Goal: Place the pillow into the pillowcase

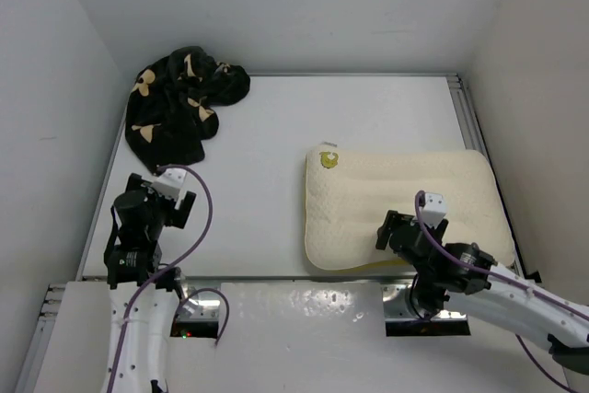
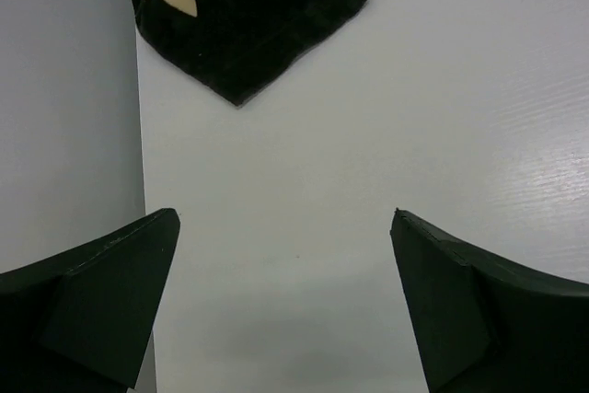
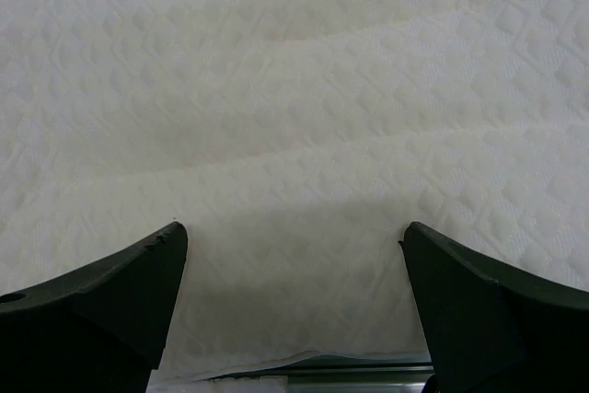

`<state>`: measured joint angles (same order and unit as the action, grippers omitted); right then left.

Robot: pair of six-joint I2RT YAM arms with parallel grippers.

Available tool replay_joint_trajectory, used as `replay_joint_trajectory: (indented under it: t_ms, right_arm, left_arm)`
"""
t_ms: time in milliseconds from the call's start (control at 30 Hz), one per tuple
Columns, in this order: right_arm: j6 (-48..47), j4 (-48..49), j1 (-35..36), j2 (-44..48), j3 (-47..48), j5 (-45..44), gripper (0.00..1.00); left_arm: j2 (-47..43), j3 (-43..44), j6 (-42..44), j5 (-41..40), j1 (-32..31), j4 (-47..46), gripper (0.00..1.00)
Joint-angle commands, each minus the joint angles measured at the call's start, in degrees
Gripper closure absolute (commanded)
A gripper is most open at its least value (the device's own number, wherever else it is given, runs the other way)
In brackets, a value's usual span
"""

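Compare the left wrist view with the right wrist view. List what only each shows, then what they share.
Only left wrist: a corner of the black pillowcase with a tan patch, lying on the bare white table, and a grey wall along the left.
Only right wrist: the pillow, its dimpled cream surface filling nearly the whole frame.
Shared: each shows its own gripper, the left gripper and the right gripper, open with nothing between the fingers.

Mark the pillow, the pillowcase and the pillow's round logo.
pillow [image 1: 386, 186]: top external view, bare dimpled top, left of centre.
pillowcase [image 1: 170, 112]: top external view, middle of the crumpled black heap.
logo [image 1: 329, 160]: top external view, centre of the yellow-green mark at the pillow's far left corner.
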<state>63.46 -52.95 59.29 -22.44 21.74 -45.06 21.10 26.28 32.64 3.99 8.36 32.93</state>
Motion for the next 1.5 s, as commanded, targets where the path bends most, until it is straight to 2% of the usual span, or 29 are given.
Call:
replay_joint_trajectory:
  t_ms: [0, 167, 233, 333, 400, 433, 467, 500, 533, 567, 600, 633, 667, 700, 733, 767, 833, 867, 900, 933, 967, 1033, 1100, 1167, 1200, 1300, 1367, 1400, 1467]
  right_arm:
    - [0.00, -0.93, -0.05, 0.73, 1.20, -1.70, 0.01]
    - [-1.84, -0.31, 0.04, 1.43, 2.95, -0.21, 0.01]
    - [-4.39, 0.74, -0.05, 1.34, 3.83, 0.58, 0.01]
    - [-10.53, 3.99, -0.05, 1.08, 5.94, 2.16, 0.01]
    - [-16.75, 6.70, -0.05, 0.12, 8.75, 4.36, 0.01]
    - [-19.23, 7.50, 0.04, -0.58, 9.89, 5.67, 0.01]
    - [-24.73, 8.20, 0.04, -1.37, 12.60, 8.21, 0.02]
    - [-27.31, 8.82, -0.05, -3.47, 14.28, 9.10, 0.17]
    - [-29.60, 8.91, -0.05, -4.80, 16.04, 9.72, 0.41]
    - [-32.06, 8.83, -0.22, -6.38, 19.45, 7.29, 0.89]
    - [-32.78, 7.96, -0.05, -9.61, 21.22, 4.83, 0.91]
    - [-33.83, 8.04, -0.14, -11.30, 23.85, 2.63, 0.88]
    - [-37.15, 8.56, -0.14, -12.88, 24.84, 0.95, 0.40]
    - [-39.71, 11.61, -0.22, -14.29, 25.28, -1.15, 0.25]
    - [-42.34, 13.81, -0.22, -16.91, 25.72, -1.35, 0.14]
    - [-46.20, 18.45, -0.31, -19.90, 25.99, -1.70, 0.01]
    - [-49.91, 22.78, -1.71, -23.76, 26.42, 0.22, 0.01]
    - [-51.93, 24.80, -6.16, -26.32, 28.43, 2.76, 0.01]
    - [-52.21, 24.91, -9.25, -29.04, 30.19, 10.00, 0.01]
    - [-51.52, 24.82, -16.41, -35.42, 33.86, 14.86, 0.01]
    - [-51.07, 24.65, -20.31, -38.70, 35.81, 20.74, 0.01]
    - [-48.54, 24.82, -29.09, -49.39, 41.94, 36.17, 0.01]
    - [-48.26, 24.91, -31.50, -56.19, 48.18, 41.69, 0.01]
    - [-49.49, 23.08, -31.60, -64.99, 52.42, 41.28, 0.01]
    - [-49.57, 22.63, -31.69, -67.28, 54.36, 41.37, 0.01]
    - [-47.48, 21.57, -32.83, -72.92, 58.94, 43.12, 0.01]
    - [-46.41, 23.23, -33.45, -74.24, 59.03, 44.79, 0.02]
    - [-45.98, 23.85, -34.06, -74.33, 59.03, 44.88, 0.02]
    - [-45.88, 24.82, -34.24, -74.59, 59.38, 46.29, 0.02]
  left_arm:
    - [-0.18, 0.61, -1.79, -0.91, 1.13, -2.43, 0.00]
    - [2.09, 4.20, -9.78, -15.39, 1.22, -6.21, 0.00]
    - [3.23, 6.40, -9.62, -20.33, 1.13, -5.60, 0.00]
    - [4.90, 7.72, -2.26, -16.05, 1.13, -7.97, 0.00]
    - [9.38, 11.58, 1.79, -7.56, 0.78, -5.51, 0.00]
    - [14.35, 15.43, 2.42, -4.98, 0.69, -4.37, 0.05]
    - [17.71, 17.81, 2.25, -2.35, 0.52, -2.10, 0.29]
    - [21.75, 21.32, 1.90, 1.07, 0.17, -0.16, 0.41]
    - [33.36, 31.27, 1.38, 2.15, -0.36, 3.25, 0.50]
    - [40.70, 37.55, -0.37, 2.77, -2.36, 12.51, 0.58]
    - [47.56, 44.75, -1.69, 2.78, -3.51, 16.95, 0.58]
    - [61.55, 59.09, -3.45, 3.04, -5.09, 26.04, 0.54]
    - [68.04, 65.76, -7.20, 3.65, -5.80, 29.61, 0.48]
    - [73.07, 71.92, -8.81, 5.31, -6.51, 32.09, 0.43]
    - [80.08, 79.46, -10.13, 5.41, -7.73, 32.55, 0.37]
    - [83.71, 80.84, -11.80, 2.81, -9.75, 30.55, 0.24]
    - [85.93, 79.12, -11.55, -3.61, -13.70, 21.80, 0.10]
    - [87.34, 77.97, -9.29, -11.90, -14.59, 19.04, 0.00]
    - [88.66, 77.17, -8.13, -15.81, -15.30, 16.75, 0.00]
    - [92.76, 76.90, -6.12, -18.90, -15.83, 13.08, 0.00]
    - [95.24, 77.68, -5.58, -23.98, -15.66, 11.91, 0.00]
    - [101.84, 82.59, -5.92, -27.27, -13.48, 9.97, 0.00]
    - [106.66, 86.81, -6.71, -28.85, -11.10, 8.22, 0.00]
    - [108.61, 86.40, -6.10, -30.17, -10.38, 6.46, 0.00]
    - [108.88, 85.35, -5.58, -30.53, -10.21, 4.36, 0.00]
    - [107.66, 74.84, -4.70, -30.63, -10.03, 0.84, 0.00]
    - [105.48, 70.16, -3.65, -27.21, -9.94, 0.04, 0.07]
    - [104.24, 67.52, -2.33, -25.54, -9.77, -1.01, 0.29]
    - [99.60, 58.82, -0.31, -21.32, -9.59, -2.07, 0.55]
